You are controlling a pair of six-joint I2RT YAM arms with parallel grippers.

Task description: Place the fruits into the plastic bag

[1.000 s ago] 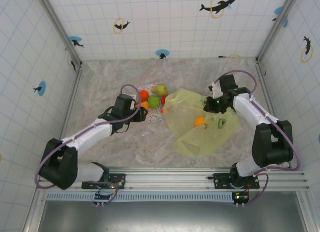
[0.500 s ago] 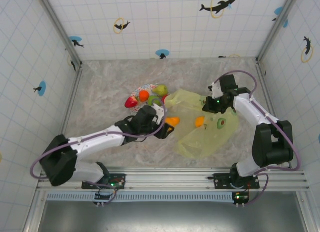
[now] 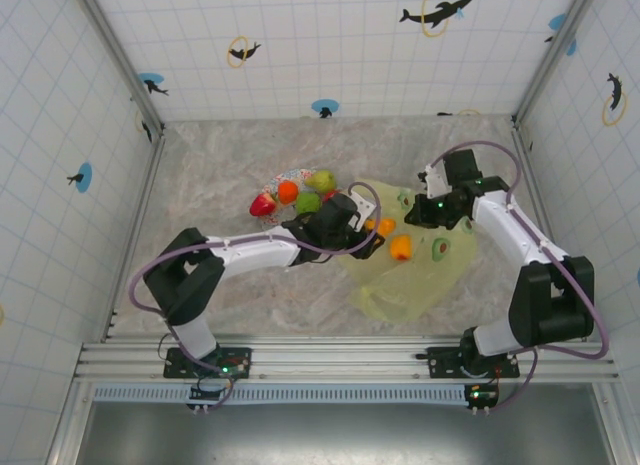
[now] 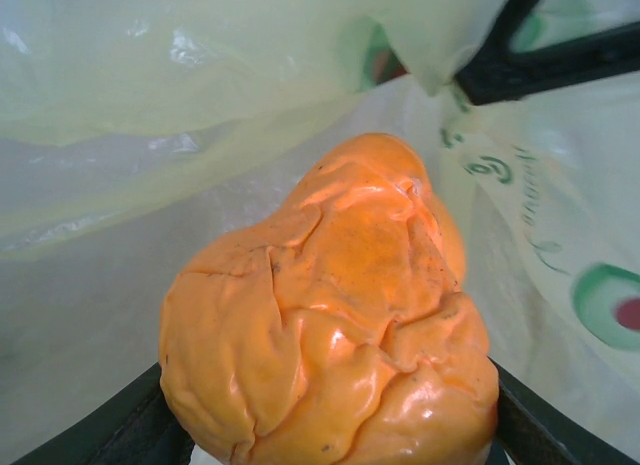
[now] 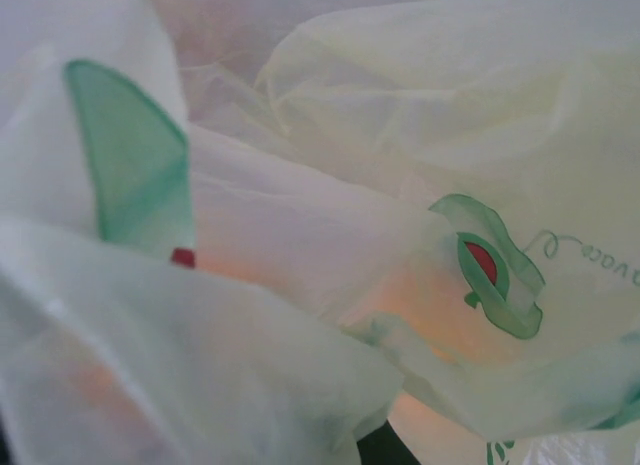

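**Left pincer** (image 3: 372,232): mine, clamped on an orange (image 4: 330,315) at the mouth of the bag (image 3: 410,285).
- Wrist view: wrinkled glossy skin between my dark fingers (image 4: 120,430), bag film behind.
- Overhead: the same orange is a small spot just inside the mouth.

**Right pincer** (image 3: 426,213): closed together, pinching the bag's far edge. Its wrist view gives folds and avocado prints.

**Bag**, right of centre: second orange (image 3: 401,248) inside.

**Plate** (image 3: 283,175), left of the bag: strawberry (image 3: 263,204), third orange (image 3: 288,192), green apple (image 3: 308,202), pear (image 3: 322,180).

**Surface:** marbled table (image 3: 200,165).

**Room:** white tiled walls (image 3: 330,45) with dolphin stickers (image 3: 435,10).
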